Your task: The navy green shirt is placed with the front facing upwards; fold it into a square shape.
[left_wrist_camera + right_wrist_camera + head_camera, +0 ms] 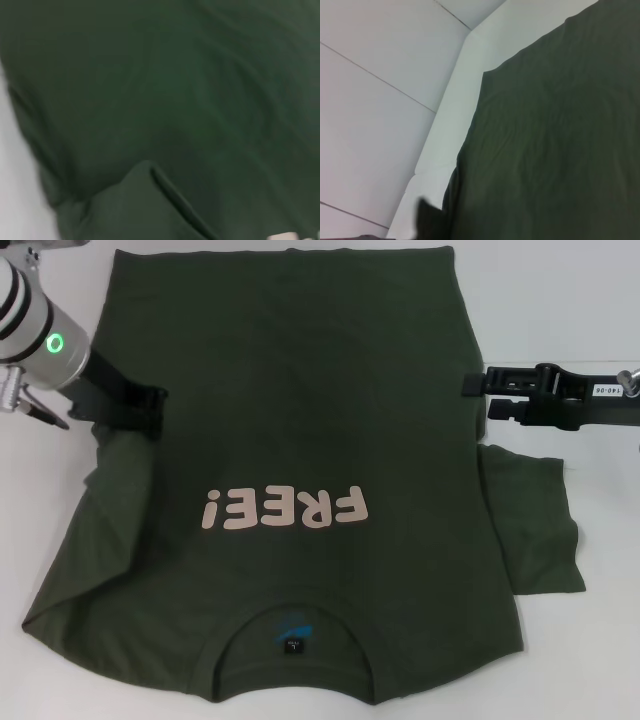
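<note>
— Head view first: where do we stand with the navy green shirt point(290, 440)?

— It lies flat on the white surface point(570, 310), front up, with the collar nearest us and the hem at the far edge, so the pink "FREE!" print point(285, 510) reads upside down to us. That layout suits a fold inward from the sides, we think.

— And our arms?

— Our left gripper point(150, 412) sits at the shirt's left edge, about mid-body, just above the sleeve. The left sleeve point(100, 510) is lifted and being folded in over the shirt's front, while the right sleeve point(535, 520) still lies spread out on the surface. Our right gripper point(478, 385) reaches in level at the opposite edge, roughly across from the left one.

— Are the jaws gripping cloth?

— The left ones likely are; the right ones are not. The left jaws are a dark shape against dark fabric, and the right jaws just meet the shirt's edge with a clear gap and no pinch. The left wrist view shows only green fabric and a fold point(150, 170) close up; the right wrist view shows the shirt's edge against the surface.

— So what step is this?

— We judge it an early one: the left arm is folding the left sleeve in and about to let go, while the right arm waits open. The square is not yet formed.
</note>
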### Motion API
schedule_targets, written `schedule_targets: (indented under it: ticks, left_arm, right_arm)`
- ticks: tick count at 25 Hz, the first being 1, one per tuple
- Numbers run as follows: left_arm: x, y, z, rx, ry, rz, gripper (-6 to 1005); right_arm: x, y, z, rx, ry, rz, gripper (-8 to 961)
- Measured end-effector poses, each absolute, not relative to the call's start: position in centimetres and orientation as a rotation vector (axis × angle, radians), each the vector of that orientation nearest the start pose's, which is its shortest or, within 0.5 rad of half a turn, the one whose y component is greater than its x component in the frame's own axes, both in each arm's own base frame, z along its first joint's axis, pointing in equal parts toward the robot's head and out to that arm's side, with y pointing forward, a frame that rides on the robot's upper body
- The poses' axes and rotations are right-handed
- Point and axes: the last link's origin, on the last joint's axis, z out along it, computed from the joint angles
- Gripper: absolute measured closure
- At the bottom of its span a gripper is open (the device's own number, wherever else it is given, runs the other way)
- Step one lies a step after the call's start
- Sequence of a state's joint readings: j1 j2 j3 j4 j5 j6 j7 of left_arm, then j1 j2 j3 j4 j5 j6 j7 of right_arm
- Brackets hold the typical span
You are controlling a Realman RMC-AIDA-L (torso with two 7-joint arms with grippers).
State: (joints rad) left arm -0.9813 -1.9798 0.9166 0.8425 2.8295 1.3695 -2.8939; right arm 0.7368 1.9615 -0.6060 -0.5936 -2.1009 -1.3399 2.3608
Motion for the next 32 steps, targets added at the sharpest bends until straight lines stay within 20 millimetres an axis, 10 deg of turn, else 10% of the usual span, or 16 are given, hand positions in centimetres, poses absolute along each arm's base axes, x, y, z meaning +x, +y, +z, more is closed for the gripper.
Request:
schedule_targets:
  ticks: [8,18,24,32]
  left_arm:
    - [-18.4,44.9,4.8,-2.190,-1.376,0.237,805]
    - [-20.4,40.7,7.7,-2.471,-1.337,-0.222,540]
    - [-24.2,32.4,4.6,-2.765,-0.783,-0.489,445]
    - [-26.2,30.1,4.0,-2.719,-0.793,-0.520,436]
  right_arm:
    - [24.6,41.2,4.8,-2.182,1.715,0.747,158]
    - [25.2,40.8,4.9,-2.255,1.656,0.619,158]
    - [24.9,40.6,4.8,-2.380,1.498,0.523,158]
    - [25.3,40.4,6.3,-2.342,1.575,0.527,158]
